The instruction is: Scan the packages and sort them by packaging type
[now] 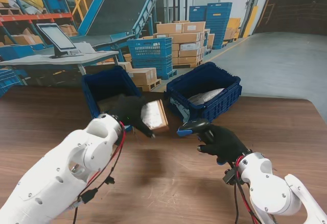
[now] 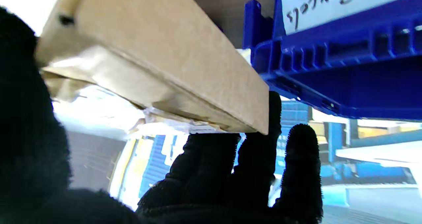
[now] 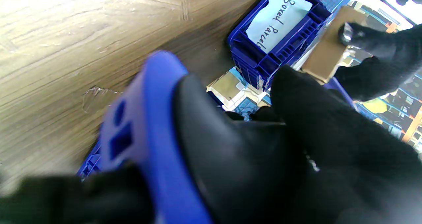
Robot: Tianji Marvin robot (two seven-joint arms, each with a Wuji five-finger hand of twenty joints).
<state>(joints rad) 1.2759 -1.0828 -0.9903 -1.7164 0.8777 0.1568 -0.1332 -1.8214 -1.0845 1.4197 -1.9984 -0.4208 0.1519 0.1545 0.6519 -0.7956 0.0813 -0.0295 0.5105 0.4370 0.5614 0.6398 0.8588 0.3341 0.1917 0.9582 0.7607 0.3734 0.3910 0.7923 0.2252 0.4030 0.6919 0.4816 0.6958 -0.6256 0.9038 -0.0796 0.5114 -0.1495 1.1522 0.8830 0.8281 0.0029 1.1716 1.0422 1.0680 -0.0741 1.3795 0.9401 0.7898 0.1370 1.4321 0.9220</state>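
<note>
Our left hand [image 1: 132, 113], in its black knitted glove, grips a flat cardboard box [image 1: 154, 116] clear of the table, the fingers [image 2: 260, 151] curled under one edge and the thumb on the opposite face, as the left wrist view shows. The box is a thin brown slab with sharp corners, smooth matte sides and a pale label or film on its upward face; its long axis runs away from us, the far end toward the gap between the bins. Our right hand [image 1: 223, 143], gloved the same way, is wrapped around a handheld scanner [image 1: 192, 127], a rounded shape of black and blue plastic, whose head points left toward the box. Beyond the hands stand two blue plastic crates with ribbed, slotted walls. The left crate [image 1: 104, 83] sits just behind the box and carries a white paper tag [image 3: 277, 19] handwritten "Boxed Parcels". The right crate [image 1: 225, 101] holds one silvery, soft-looking bag [image 1: 205, 96] lying flat. Both crates rest on a table [image 1: 168, 183] of dark wood-grain laminate, smooth and a little glossy. We count one box in hand, one scanner, two crates and one bag.
</note>
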